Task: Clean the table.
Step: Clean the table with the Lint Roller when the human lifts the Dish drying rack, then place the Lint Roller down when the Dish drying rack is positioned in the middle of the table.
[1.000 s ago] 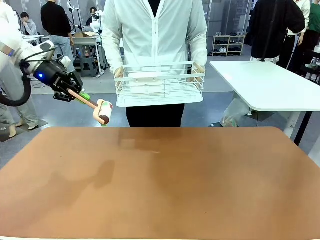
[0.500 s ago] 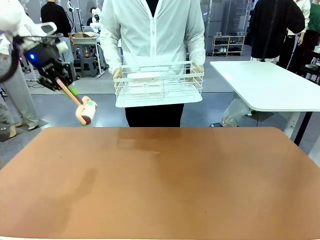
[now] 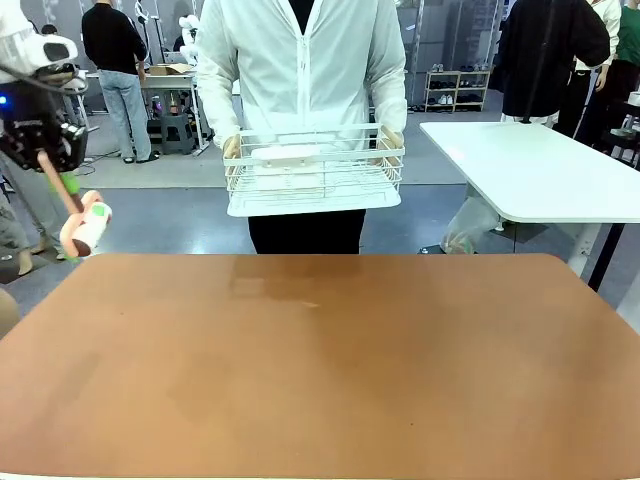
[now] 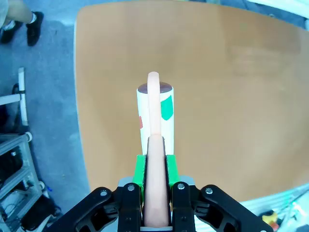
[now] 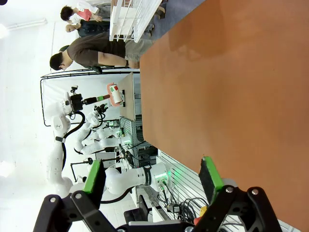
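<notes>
**A:** How far along is the cleaning?

**B:** Nearly done, I'd judge. The worktop (image 3: 320, 370) lies bare and even in tone, with no crumbs or stains that I can make out. The left claw (image 3: 62, 178) is clamped tight on the handle of a lint roller (image 3: 88, 228), up in the air left of the basket (image 3: 313, 170) and lower than it.

**A:** What's left?

**B:** Probably giving up the roller. A person holds that basket in both hands. The right claw (image 5: 150, 175) gapes wide with nothing in it, well apart from the basket.

**A:** And how does the worktop lie?

**B:** Just below the basket, on the robot's side. Its long axis runs from the robot's left to its right, with one long edge facing the basket.
</notes>
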`<state>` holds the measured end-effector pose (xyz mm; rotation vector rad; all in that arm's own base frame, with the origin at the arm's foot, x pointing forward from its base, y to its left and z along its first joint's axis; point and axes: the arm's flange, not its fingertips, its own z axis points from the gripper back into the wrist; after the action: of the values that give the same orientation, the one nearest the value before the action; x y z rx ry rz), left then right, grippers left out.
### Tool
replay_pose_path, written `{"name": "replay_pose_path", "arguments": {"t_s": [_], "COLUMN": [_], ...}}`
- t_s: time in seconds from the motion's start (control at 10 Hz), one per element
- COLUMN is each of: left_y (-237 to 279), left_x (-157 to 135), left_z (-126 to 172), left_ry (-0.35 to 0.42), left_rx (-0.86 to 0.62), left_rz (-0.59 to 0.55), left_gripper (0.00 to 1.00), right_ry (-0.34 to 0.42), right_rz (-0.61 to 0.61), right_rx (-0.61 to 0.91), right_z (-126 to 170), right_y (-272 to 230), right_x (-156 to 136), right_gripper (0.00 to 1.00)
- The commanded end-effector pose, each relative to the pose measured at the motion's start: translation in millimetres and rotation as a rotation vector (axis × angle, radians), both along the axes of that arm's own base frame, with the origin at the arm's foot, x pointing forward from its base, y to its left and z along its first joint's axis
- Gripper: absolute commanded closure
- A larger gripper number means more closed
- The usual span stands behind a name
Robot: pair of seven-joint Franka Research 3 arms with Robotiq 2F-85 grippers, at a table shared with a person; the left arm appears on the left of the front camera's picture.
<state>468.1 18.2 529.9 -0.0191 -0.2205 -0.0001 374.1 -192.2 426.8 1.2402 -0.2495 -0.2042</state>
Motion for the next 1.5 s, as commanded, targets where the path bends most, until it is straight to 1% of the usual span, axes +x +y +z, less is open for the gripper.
{"name": "replay_pose_path", "arguments": {"t_s": [0.0, 0.1, 0.2, 1.4], "left_y": [2.5, 4.6, 5.6, 5.6], "left_x": [-12.4, -13.1, -4.4, -4.4], "left_z": [-12.4, -11.5, -9.4, -9.4], "left_ry": [-0.038, -0.025, -0.006, -0.006], "left_rx": [-0.001, -0.034, 0.006, 0.006], "left_rz": [0.002, -0.036, 0.007, 0.007], "left_gripper": [0.79, 0.79, 0.79, 0.79], "right_ry": [-0.011, -0.011, -0.011, -0.011], "right_rz": [0.004, 0.004, 0.004, 0.004], "right_rx": [0.011, 0.011, 0.011, 0.011], "right_z": [2.0, 2.0, 2.0, 2.0], "right_y": [1.0, 1.0, 1.0, 1.0], "right_x": [-1.1, -1.1, -1.1, -1.1], "right_gripper": [0.0, 0.0, 0.0, 0.0]}}
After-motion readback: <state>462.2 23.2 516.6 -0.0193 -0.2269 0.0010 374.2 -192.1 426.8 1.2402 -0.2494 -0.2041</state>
